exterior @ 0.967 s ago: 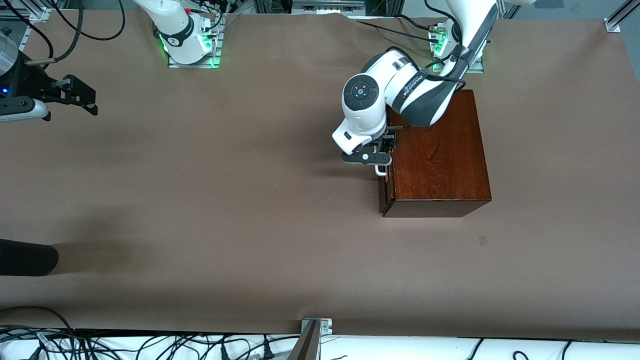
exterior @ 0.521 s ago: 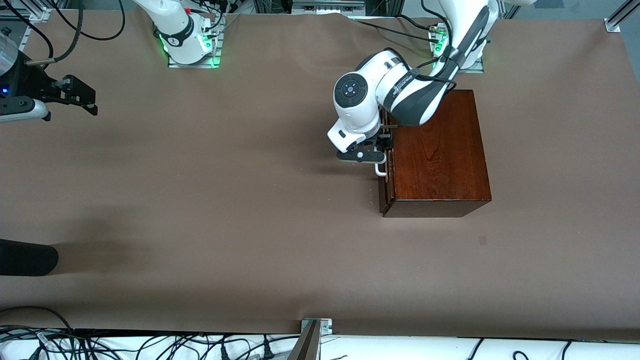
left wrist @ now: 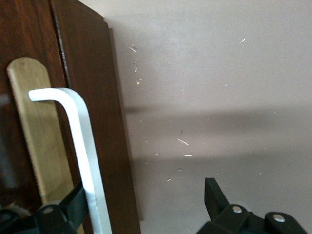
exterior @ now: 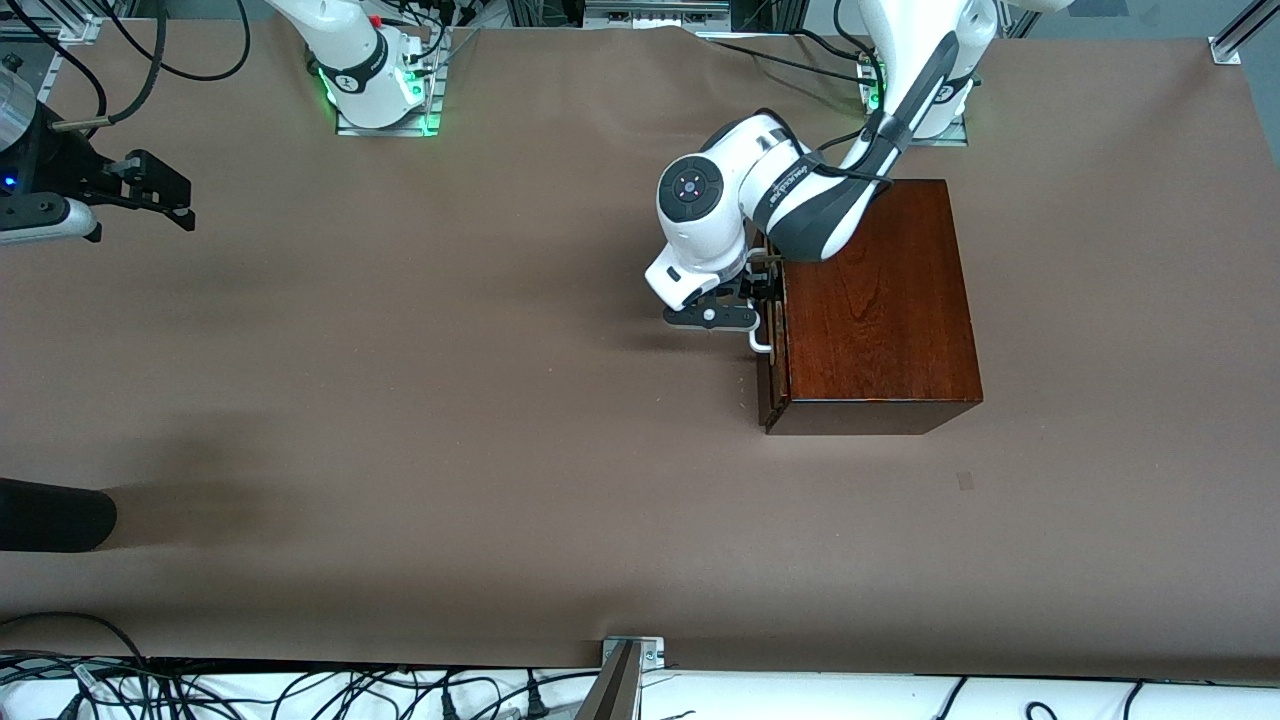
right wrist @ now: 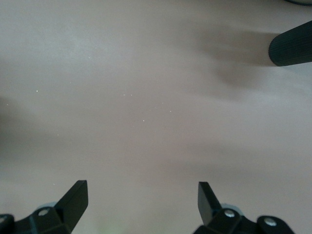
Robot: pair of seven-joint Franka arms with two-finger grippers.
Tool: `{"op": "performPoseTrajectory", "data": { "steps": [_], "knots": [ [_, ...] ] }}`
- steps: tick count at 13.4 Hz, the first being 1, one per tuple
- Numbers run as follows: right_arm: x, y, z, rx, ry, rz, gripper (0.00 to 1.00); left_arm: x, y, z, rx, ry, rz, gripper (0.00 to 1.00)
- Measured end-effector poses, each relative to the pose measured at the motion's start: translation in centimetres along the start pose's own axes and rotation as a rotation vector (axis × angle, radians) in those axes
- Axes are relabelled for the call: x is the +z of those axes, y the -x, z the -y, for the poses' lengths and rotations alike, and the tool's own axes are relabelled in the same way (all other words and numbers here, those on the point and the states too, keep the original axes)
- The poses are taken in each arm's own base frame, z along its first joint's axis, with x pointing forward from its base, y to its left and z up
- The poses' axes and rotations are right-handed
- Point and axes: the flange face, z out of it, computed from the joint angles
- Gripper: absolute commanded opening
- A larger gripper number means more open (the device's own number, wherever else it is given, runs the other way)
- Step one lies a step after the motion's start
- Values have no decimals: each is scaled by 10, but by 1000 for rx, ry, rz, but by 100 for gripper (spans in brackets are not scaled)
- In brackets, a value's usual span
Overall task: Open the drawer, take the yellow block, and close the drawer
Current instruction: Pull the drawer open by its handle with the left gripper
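Observation:
The drawer [exterior: 770, 375] is the dark front of the reddish-brown wooden box [exterior: 875, 310], and that front sits close against the box. Its white bar handle [exterior: 762, 342] [left wrist: 80, 141] runs along the front. My left gripper [exterior: 757, 300] [left wrist: 145, 195] is at the handle and open. One finger [left wrist: 73, 202] is tucked between the bar and the drawer front, while the other finger [left wrist: 213, 192] hangs over bare table. The yellow block is hidden. My right gripper [exterior: 170, 195] [right wrist: 141, 195] waits open over the table at the right arm's end, holding nothing.
A black cylindrical object [exterior: 55, 515] [right wrist: 291, 46] juts in over the table at the right arm's end, nearer to the front camera. Cables and a metal bracket [exterior: 630, 655] line the table's near edge. Brown paper covers the table [exterior: 450, 400].
The left arm's wrist and hand have shifted a little toward the right arm's end of the table, staying at the handle. The drawer front has not visibly moved. The right arm is still.

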Motion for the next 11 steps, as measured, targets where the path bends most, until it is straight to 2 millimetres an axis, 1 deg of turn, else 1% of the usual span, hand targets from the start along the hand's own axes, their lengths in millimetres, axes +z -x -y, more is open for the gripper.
{"op": "performPoseTrajectory", "data": {
  "steps": [3, 7, 9, 10, 11],
  "knots": [
    [0, 0, 0, 0, 0, 0, 100, 3, 4, -14, -20, 14, -26, 100],
    [0, 0, 0, 0, 0, 0, 100, -2, 8, -36, -51, 61, -73, 100],
    [0, 0, 0, 0, 0, 0, 100, -7, 9, -59, -73, 90, -93, 100],
    [0, 0, 0, 1, 0, 0, 100, -6, 11, -68, -76, 91, -96, 100],
    [0, 0, -1, 1, 0, 0, 100, -5, 8, -70, -82, 82, -96, 100]
  ]
}}
